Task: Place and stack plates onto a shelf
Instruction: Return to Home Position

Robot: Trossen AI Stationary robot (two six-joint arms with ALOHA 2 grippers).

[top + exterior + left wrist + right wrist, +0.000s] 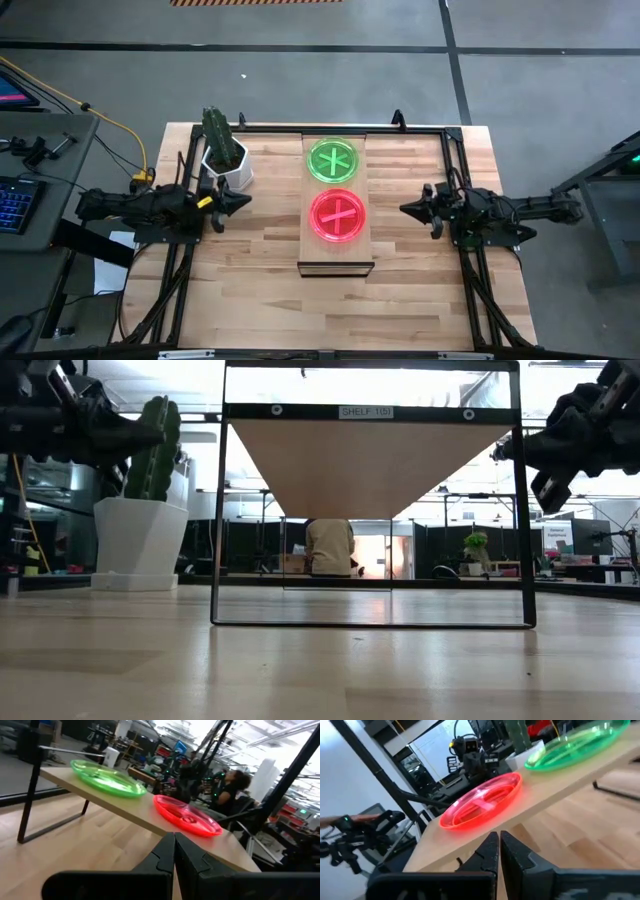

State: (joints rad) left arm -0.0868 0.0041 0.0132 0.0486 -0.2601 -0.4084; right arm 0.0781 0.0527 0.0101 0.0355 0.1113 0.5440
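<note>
While both arms hang level at the sides of the table, you have the left gripper at 9 o'clock from the pink plates and the right gripper at 3 o'clock from them. Each gripper points inward at the shelf and stands clear of its long edge.

Your left wrist view shows that arm's fingers pressed together tip to tip with nothing between them. The pink plates lie on the shelf straight ahead of them, apart from the tips.

Your right wrist view shows much the same. Its fingers are clenched to a thin seam and carry nothing, and the pink plates sit on the shelf beyond the tips, untouched.

On the shelf, the green plates lie at 12 o'clock from the pink plates, just beside them with a narrow strip of wood between the rims. The pink plates sit near the middle of the board, and its 6 o'clock end is bare wood down to the dark frame edge. You cannot tell from these views how many plates each pile holds.

Off the shelf, the white cactus pot stands on the table at 12 o'clock from the left gripper, close to it. In the low view a person stands far back in the room, seen under the shelf.
</note>
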